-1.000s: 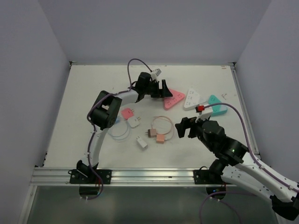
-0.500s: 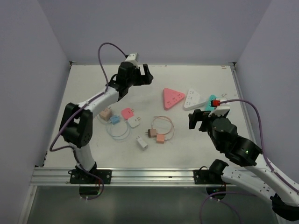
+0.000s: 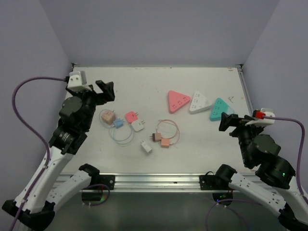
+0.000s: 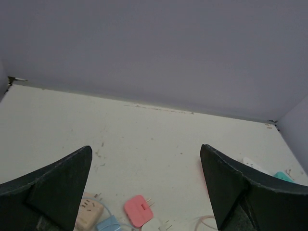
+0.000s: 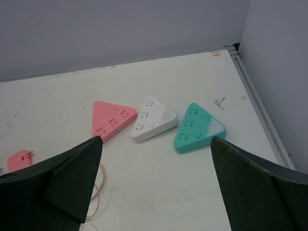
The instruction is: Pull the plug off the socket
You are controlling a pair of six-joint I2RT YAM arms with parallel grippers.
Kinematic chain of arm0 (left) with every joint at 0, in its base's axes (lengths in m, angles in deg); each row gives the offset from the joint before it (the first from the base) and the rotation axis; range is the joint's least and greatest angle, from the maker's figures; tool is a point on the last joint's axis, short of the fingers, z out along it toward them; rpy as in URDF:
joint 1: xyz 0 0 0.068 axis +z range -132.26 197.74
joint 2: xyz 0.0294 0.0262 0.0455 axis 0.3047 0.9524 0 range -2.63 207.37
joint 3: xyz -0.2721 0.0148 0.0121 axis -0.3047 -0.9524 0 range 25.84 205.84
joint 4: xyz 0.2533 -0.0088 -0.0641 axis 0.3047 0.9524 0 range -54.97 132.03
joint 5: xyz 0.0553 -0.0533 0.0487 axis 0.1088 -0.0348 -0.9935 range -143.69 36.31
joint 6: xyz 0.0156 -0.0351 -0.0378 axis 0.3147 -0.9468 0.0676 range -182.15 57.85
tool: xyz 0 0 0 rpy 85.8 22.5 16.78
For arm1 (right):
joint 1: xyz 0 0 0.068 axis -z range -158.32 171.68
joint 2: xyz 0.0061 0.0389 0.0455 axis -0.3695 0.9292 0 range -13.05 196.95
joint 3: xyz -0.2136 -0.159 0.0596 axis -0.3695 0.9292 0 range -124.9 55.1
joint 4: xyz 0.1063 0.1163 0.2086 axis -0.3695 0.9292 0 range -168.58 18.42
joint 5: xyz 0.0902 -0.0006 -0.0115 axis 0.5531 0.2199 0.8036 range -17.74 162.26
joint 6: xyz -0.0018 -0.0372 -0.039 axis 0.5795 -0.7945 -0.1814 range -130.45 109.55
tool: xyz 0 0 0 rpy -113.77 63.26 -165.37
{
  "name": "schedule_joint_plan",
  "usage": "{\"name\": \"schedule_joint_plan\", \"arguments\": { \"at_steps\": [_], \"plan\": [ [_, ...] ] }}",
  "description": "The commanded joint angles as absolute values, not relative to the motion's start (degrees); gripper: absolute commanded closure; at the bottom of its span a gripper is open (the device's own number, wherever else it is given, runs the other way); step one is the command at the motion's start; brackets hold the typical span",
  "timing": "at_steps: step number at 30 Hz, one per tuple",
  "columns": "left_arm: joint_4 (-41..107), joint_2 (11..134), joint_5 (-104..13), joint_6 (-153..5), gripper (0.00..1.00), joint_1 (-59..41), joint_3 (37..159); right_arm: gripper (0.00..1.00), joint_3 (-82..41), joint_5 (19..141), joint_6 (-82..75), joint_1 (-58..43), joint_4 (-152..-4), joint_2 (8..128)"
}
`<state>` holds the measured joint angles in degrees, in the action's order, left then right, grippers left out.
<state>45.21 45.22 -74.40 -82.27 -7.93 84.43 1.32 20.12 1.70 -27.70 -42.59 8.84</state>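
change: left hand (image 3: 98, 91) swung from pink socket (image 3: 179, 101) to far left, right hand (image 3: 233, 122) rose to the right | hands: both spread open, empty | socket: upper right, bare | plugs (image 3: 131, 116) loose mid-tabletop (image 3: 202, 144) | likely done

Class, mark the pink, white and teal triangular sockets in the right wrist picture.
pink socket (image 5: 109, 119), right wrist view, centre of its top face.
white socket (image 5: 151, 122), right wrist view, centre of its top face.
teal socket (image 5: 198, 131), right wrist view, centre of its top face.
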Motion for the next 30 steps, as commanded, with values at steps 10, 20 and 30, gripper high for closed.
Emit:
{"name": "schedule_joint_plan", "arguments": {
  "at_steps": [10, 20, 30],
  "plan": [
    [65.8, 16.4, -92.5, -81.2, 0.03, -8.2, 75.6, 0.01, 0.2, 19.3, -5.2, -27.7, -42.6, -3.5],
    [69.4, 10.5, -95.7, -83.8, 0.03, -8.2, 75.9, 0.01, 0.5, 22.2, -5.6, -27.6, -43.7, -2.9],
    [68.7, 4.1, -97.1, -85.0, 0.04, -8.2, 74.4, 0.01, -2.0, 23.5, -5.6, -27.6, -43.9, 0.9]
  ]
}}
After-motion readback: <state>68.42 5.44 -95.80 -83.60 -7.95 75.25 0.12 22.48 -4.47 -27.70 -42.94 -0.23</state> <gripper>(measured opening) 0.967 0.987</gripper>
